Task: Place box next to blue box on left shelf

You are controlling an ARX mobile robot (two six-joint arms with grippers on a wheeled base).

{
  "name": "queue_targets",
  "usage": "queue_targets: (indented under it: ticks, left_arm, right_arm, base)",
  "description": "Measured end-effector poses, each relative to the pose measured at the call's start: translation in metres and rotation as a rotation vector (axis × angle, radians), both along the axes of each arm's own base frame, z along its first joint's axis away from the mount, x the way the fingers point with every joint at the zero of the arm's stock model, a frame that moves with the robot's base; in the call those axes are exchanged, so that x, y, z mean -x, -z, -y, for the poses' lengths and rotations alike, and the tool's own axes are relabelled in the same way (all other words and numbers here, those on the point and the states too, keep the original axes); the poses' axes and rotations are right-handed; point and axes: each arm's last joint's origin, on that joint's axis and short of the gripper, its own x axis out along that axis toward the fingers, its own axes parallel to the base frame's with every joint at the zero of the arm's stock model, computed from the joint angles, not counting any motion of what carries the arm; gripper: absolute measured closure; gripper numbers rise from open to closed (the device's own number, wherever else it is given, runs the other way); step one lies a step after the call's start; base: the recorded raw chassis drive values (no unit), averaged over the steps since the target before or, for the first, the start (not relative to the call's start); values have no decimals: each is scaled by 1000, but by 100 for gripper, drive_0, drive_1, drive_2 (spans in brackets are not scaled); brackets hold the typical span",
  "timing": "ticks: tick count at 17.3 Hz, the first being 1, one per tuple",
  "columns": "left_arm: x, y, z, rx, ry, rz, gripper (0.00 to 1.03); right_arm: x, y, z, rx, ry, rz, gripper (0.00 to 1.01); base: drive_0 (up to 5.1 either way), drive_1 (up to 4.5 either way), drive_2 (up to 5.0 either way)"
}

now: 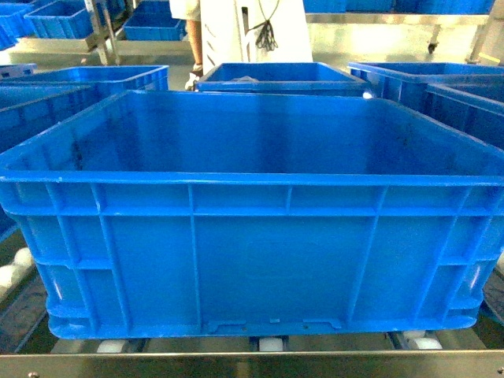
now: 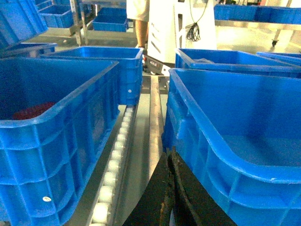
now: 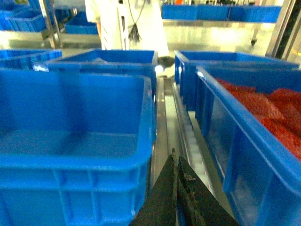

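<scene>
The left claw (image 2: 171, 188) sits low at the near left corner of the box (image 1: 252, 213), its dark fingers (image 2: 164, 207) pressed together with no gap showing, lying just beside the box's outer wall. The right claw (image 3: 178, 193) mirrors it at the near right corner, its fingers (image 3: 165, 197) likewise pressed together against or just beside the wall; whether either truly touches the plastic cannot be told.

The box stands upright on the left shelf (image 1: 252, 364), its base tabs just above the pale steel front rail and white roller wheels (image 1: 271, 344).

The head view shows neither claw, only the box's ribbed front wall and bare inside. The left wrist view alone shows the neighbouring blue box (image 2: 51, 141) to the left, with something red inside. The right wrist view alone shows a right-hand crate (image 3: 254, 155) heaped with red material (image 3: 273, 110).
</scene>
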Motion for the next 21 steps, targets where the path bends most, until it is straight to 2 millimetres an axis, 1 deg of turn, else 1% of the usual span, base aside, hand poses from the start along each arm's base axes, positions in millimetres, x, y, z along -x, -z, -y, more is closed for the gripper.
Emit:
queue_targets:
  ticks: [2, 3, 5, 8, 12, 19, 21]
  left_arm:
    - [8, 1, -5, 0, 8, -7, 101]
    - [13, 3, -11, 0, 10, -17, 101]
    - [20, 1, -13, 0, -9, -5, 101]
    - [29, 0, -12, 0, 6, -5, 101]
    - [41, -5, -12, 0, 5, 13, 101]
    - [55, -8, -12, 0, 5, 22, 101]
    - [56, -8, -12, 0, 5, 22, 101]
  right_arm:
    - [11, 7, 7, 0, 32, -36, 100]
    - [15, 4, 7, 0, 26, -18, 100]
    - [22, -1, 7, -1, 23, 8, 100]
    - [34, 3, 6, 0, 17, -10, 100]
    - [46, -1, 6, -1, 17, 3, 100]
    - [62, -6, 6, 0, 16, 21, 100]
    - [63, -6, 6, -1, 17, 20, 100]
  base:
    - [0, 0, 0]
    - [0, 0, 0]
    - [0, 0, 0]
    - [0, 0, 0]
    - [0, 0, 0]
    - [0, 0, 0]
    - [0, 0, 0]
